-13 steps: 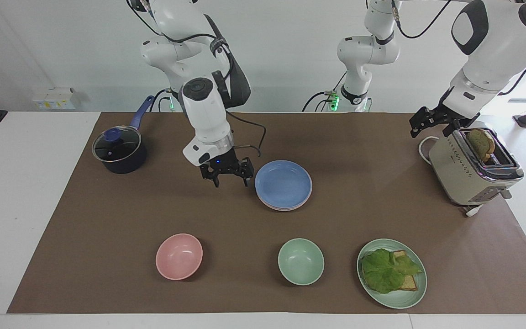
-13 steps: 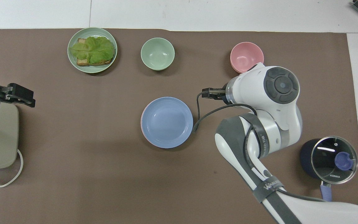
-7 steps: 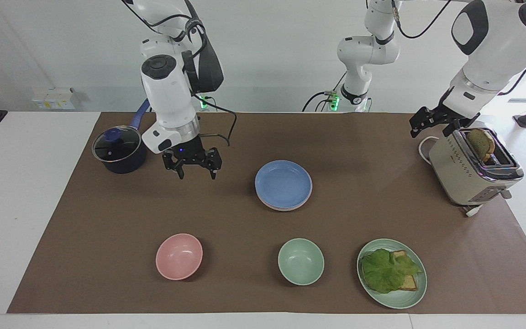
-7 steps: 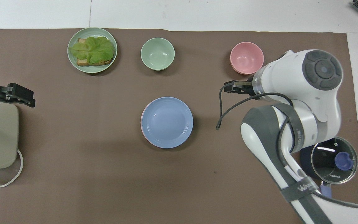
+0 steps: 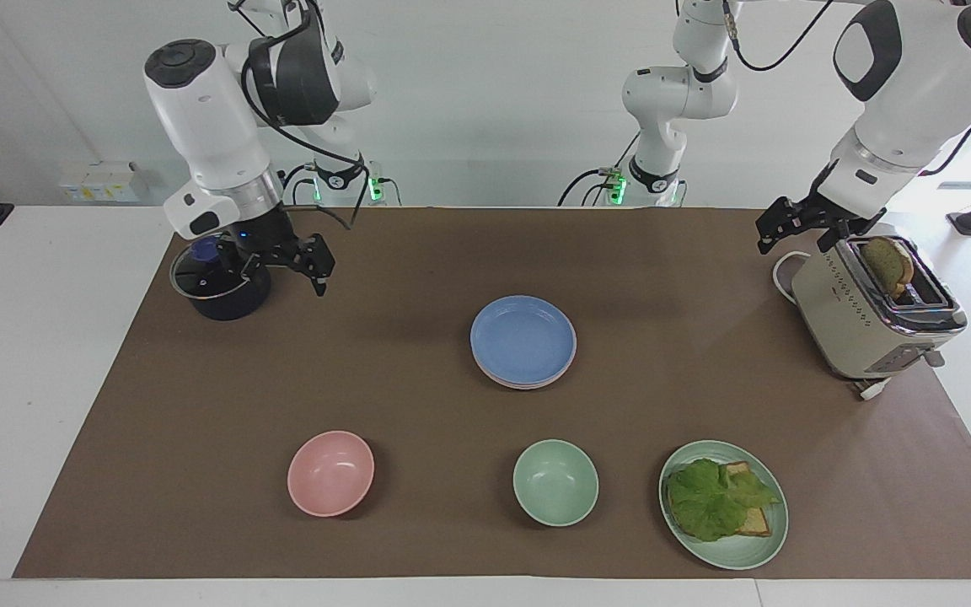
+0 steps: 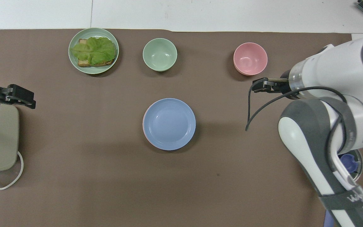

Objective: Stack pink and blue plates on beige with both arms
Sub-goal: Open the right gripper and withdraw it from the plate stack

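1. Blue plate (image 5: 523, 337) is sitting on top of the stack at the middle of the brown mat (image 5: 671, 278); a pink plate's (image 5: 509, 381) rim is peeking out just under it.
2. Beige plate: cannot tell, nothing of it is showing under the stack.
3. Right gripper (image 5: 283, 267) is hanging empty in the air, jaws spread open, over the mat just beside the dark pot (image 5: 220, 287) at the right arm's end of the table, well apart from the plates.
4. Left gripper (image 5: 780, 226) is waiting empty in the air, jaws open, right by the toaster (image 5: 869, 324) at the left arm's end; a bread slice (image 5: 887, 263) is sticking out of the toaster slot.
5. Farther from the robots than the stack, 3 dishes are sitting in a row: pink bowl (image 5: 330, 473), green bowl (image 5: 555, 482), green plate (image 5: 776, 531) carrying toast with lettuce (image 5: 717, 497).
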You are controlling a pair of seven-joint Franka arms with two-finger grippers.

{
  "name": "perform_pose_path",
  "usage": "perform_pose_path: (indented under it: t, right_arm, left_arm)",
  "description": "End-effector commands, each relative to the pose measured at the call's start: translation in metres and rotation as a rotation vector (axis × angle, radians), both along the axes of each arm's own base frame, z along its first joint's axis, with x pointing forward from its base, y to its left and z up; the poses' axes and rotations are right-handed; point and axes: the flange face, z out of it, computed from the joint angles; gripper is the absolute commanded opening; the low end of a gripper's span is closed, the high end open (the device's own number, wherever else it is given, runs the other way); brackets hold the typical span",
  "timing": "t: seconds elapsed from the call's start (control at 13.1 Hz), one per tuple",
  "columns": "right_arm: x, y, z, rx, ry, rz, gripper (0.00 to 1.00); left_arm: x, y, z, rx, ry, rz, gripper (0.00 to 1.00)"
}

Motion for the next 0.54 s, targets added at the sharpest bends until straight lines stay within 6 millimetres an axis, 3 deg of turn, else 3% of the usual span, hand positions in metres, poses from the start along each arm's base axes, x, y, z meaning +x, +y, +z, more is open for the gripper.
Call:
perform_pose_path:
  t: [0.0,0.46]
  right_arm:
    - [-0.012,-0.035,0.007,-0.019,0.037,0.001,1.00]
    - [-0.035,-0.093,0.047,-0.018,0.024,-0.018,1.00]
  left_arm:
    - [-0.004,0.003,0.005,0.015,0.002,-0.004,1.00]
    - [-0.004,0.003,0.005,0.015,0.003,-0.004,1.00]
